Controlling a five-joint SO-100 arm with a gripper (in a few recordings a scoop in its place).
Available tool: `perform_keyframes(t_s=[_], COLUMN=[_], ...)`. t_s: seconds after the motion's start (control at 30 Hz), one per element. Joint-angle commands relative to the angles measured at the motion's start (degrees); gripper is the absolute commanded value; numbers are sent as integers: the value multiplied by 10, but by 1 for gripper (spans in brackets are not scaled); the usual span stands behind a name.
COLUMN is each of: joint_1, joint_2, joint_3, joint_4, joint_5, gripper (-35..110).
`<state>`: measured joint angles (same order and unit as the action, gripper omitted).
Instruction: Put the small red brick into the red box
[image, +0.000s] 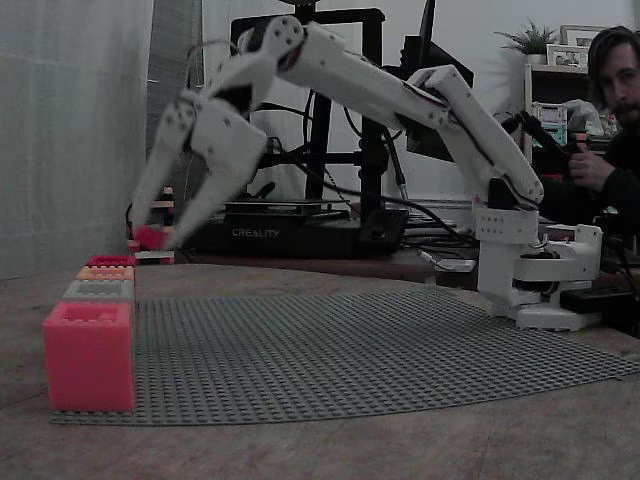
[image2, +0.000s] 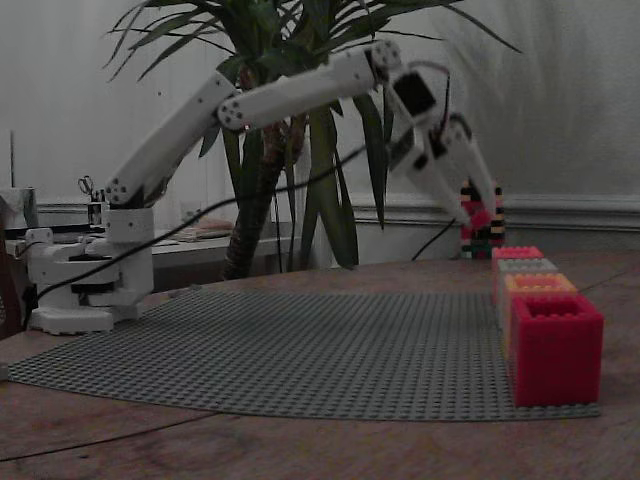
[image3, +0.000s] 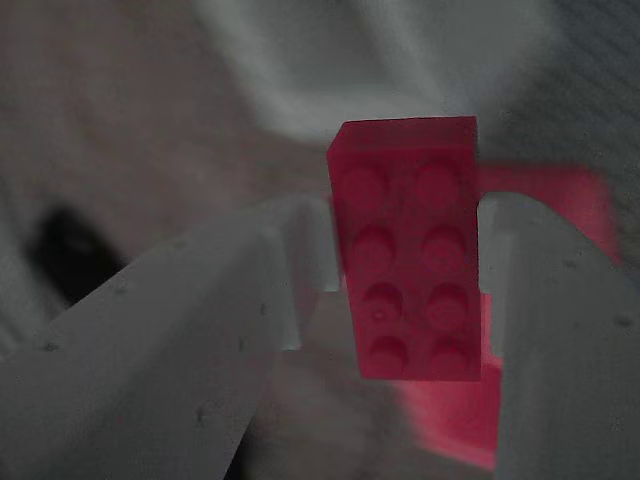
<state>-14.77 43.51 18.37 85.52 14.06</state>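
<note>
A: Where's the small red brick (image3: 405, 250) right now?

B: Pinched in the gripper (image3: 400, 290). In the wrist view it fills the centre of the frame, studs facing the camera, with a white finger (image3: 300, 250) pressed on its left side and the other on its right. In both fixed views it's a small red spot at the fingertips, held up in the air.

A: And the red box (image: 110, 261)?

B: At the far end of the row of boxes, middle left in a fixed view. The brick (image: 150, 237) hangs just above and a little right of it there. The red blur behind the brick in the wrist view is probably that box.

A: Why hold it so high?

B: I'd guess so it clears the studded rim before going down into the opening.

A: How's the arm set?

B: Stretched long from its base (image: 540, 280) at the right, upper links rising to a peak at top centre, then the wrist bends sharply down so the fingers point at the row.
</note>
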Motion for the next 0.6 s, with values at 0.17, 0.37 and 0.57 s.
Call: perform_keyframes(t_s=[0.17, 0.37, 0.57], joint_1=[113, 179, 233], joint_2=[163, 258, 323], joint_3=[30, 225, 404], joint_4=[-43, -170, -313], joint_5=[-138, -225, -278], gripper=[0, 0, 0])
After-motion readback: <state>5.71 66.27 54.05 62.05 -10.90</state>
